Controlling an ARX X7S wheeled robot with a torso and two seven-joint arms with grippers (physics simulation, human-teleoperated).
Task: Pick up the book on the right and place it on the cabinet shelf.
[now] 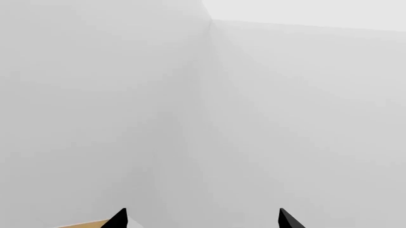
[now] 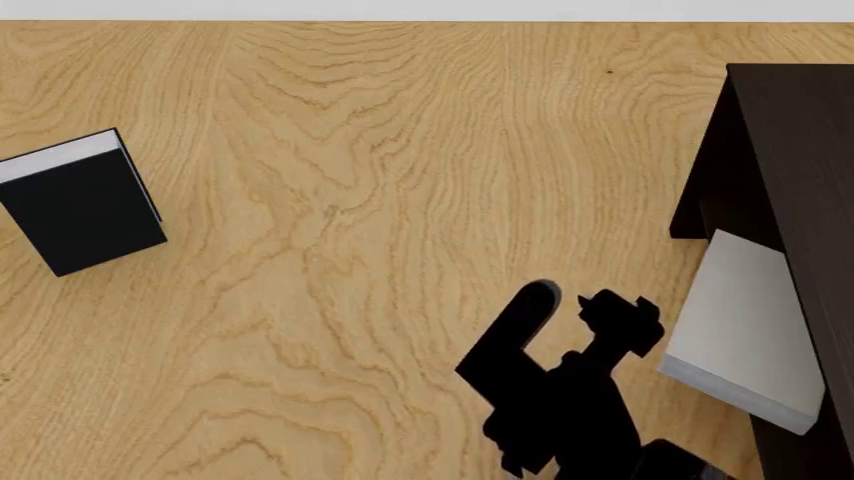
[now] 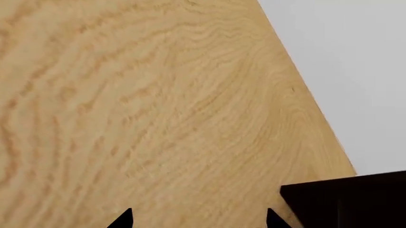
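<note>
The light grey book (image 2: 737, 320) with white page edges lies partly inside the dark cabinet (image 2: 801, 150) at the right, its near end sticking out toward the table. The cabinet shelf under it is hidden by the book and the cabinet's top board. My right gripper (image 2: 577, 297) hovers just left of the book, open and holding nothing. In the right wrist view its tips (image 3: 198, 219) stand wide apart over bare wood, with a cabinet corner (image 3: 349, 199) beside them. My left gripper (image 1: 203, 219) is open too and faces a white wall corner.
A black-covered book (image 2: 83, 205) with white page edges stands upright at the far left of the wooden table (image 2: 360, 250). The table's far edge meets a white wall. A sliver of table (image 1: 82, 224) shows in the left wrist view.
</note>
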